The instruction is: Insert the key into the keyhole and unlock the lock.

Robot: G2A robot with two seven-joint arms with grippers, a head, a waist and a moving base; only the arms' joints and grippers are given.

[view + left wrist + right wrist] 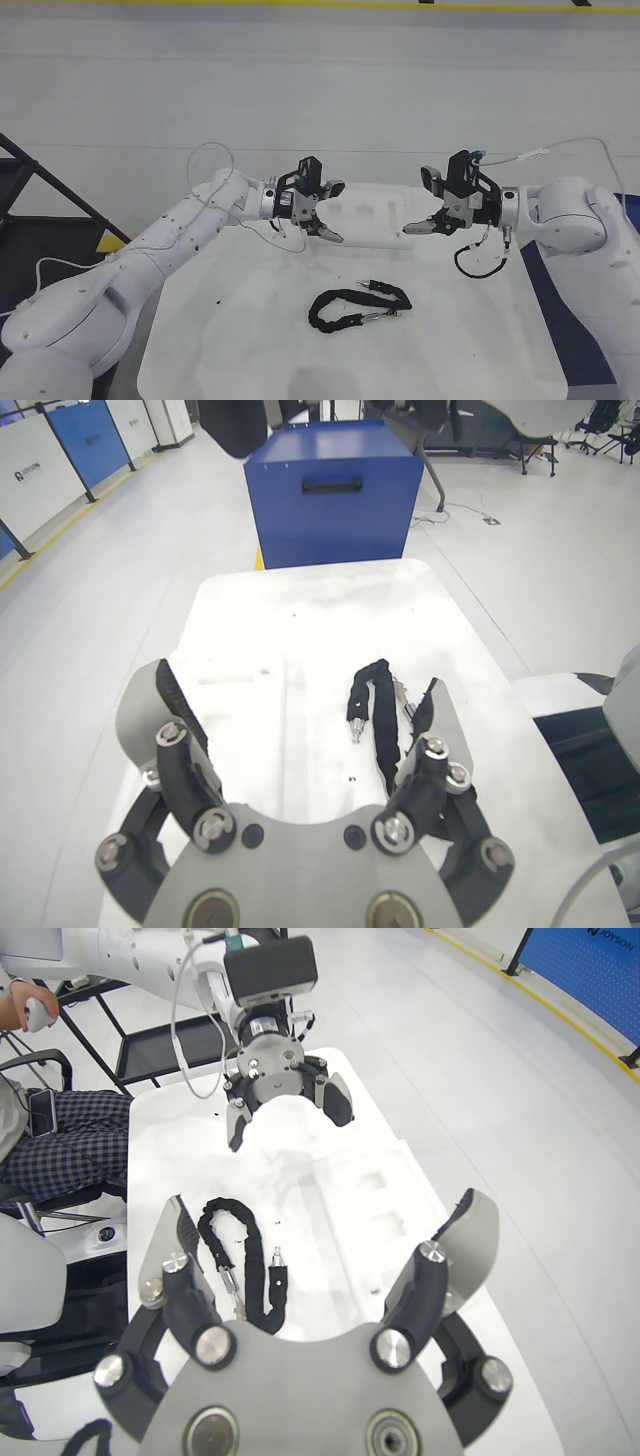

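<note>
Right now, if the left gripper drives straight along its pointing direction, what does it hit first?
Probably the bare table top: the left gripper tilts down at it, jaws open. The chain lock lies off to one side; the right gripper faces it higher up. Depth unclear.

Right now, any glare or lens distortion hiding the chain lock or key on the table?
Left wrist view: table blows out to near-white glare, but the black chain lock stands out. Right wrist view: same glare, the white recessed tray barely separates from the table; the key is discernible; wide-angle lens bows the table edges. Top view: even light, no glare.
</note>
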